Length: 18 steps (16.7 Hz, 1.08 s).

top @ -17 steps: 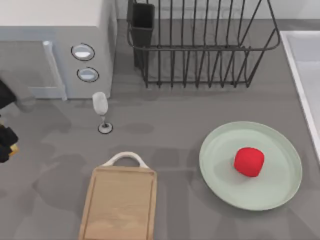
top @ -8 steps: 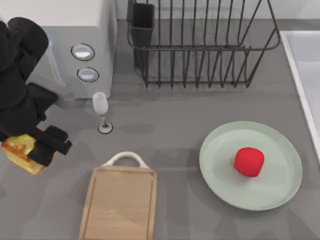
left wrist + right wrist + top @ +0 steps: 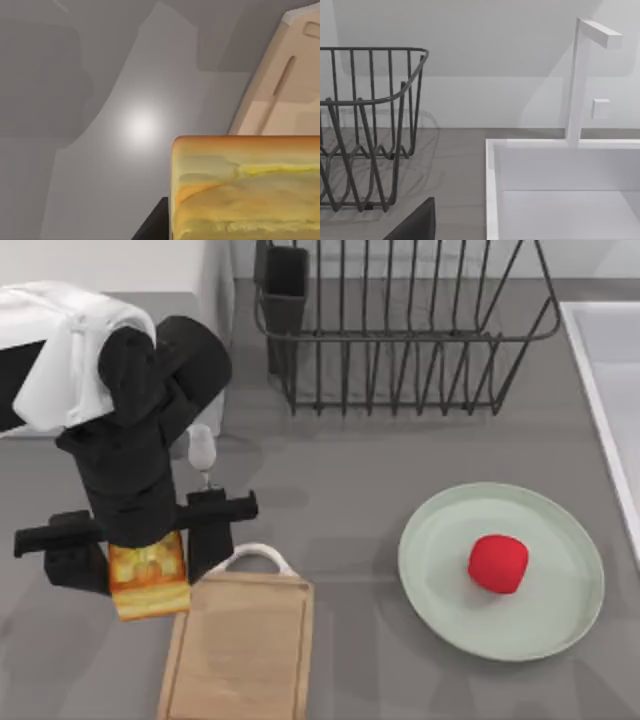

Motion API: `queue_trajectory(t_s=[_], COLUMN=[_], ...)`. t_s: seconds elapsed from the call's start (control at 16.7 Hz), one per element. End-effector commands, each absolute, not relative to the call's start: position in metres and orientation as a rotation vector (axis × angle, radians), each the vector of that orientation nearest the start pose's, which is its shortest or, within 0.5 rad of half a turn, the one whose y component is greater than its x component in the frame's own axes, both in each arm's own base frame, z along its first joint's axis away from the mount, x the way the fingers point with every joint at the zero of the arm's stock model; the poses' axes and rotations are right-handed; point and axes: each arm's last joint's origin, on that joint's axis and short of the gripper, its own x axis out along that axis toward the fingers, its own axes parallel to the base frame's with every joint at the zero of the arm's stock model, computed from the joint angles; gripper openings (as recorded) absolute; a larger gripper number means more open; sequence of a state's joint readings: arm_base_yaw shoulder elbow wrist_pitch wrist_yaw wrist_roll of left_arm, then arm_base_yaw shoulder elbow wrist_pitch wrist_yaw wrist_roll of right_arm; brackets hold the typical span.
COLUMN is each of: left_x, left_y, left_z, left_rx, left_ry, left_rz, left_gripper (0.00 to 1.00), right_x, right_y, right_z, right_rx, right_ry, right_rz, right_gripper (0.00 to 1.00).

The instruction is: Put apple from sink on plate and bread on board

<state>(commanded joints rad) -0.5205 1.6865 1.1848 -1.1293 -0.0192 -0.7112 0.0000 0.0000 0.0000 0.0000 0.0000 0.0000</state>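
Top view: the table is seen from straight above the board [image 3: 238, 648].
Left wrist view: aimed down, close beside the board [image 3: 280, 80], a part shared with the top view.
Right wrist view: aimed level, far from the board, at the sink [image 3: 492, 195].

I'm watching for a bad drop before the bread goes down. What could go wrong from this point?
1. The left gripper holds the golden-topped cube of bread beside the light wooden cutting board's left edge, not over it; released here, it would likely land on the grey table.
2. The small clear wine glass stands close by the arm; a sideways swing might topple it.
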Motion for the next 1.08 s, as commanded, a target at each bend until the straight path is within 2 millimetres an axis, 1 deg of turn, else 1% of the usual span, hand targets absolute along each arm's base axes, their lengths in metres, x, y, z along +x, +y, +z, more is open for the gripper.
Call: queue_trajectory(t_s=[0.3, 0.42, 0.6, 0.84, 0.96, 1.08], left_x=[0.244, 0.242, 0.241, 0.242, 0.243, 0.244], left_y=[-0.176, -0.185, -0.194, -0.2, -0.201, -0.201], left_z=[0.192, 0.19, 0.187, 0.185, 0.184, 0.184], left_rx=[-0.562, -0.733, -0.945, -1.129, -1.176, -1.187], left_ry=[1.496, 1.432, 1.337, 1.243, 1.218, 1.212], left_rz=[0.651, 0.811, 1.0, 1.152, 1.189, 1.198], left_gripper=[0.0, 0.0, 0.0, 0.0, 0.0, 0.0], right_x=[0.106, 0.106, 0.106, 0.106, 0.106, 0.106], right_y=[-0.001, -0.001, -0.001, -0.001, -0.001, -0.001], right_z=[0.16, 0.16, 0.16, 0.16, 0.16, 0.16], right_rx=[0.0, 0.0, 0.0, 0.0, 0.0, 0.0], right_ry=[0.0, 0.0, 0.0, 0.0, 0.0, 0.0], right_rz=[0.0, 0.0, 0.0, 0.0, 0.0, 0.0], right_gripper=[1.0, 1.0, 1.0, 1.0, 1.0, 1.0])
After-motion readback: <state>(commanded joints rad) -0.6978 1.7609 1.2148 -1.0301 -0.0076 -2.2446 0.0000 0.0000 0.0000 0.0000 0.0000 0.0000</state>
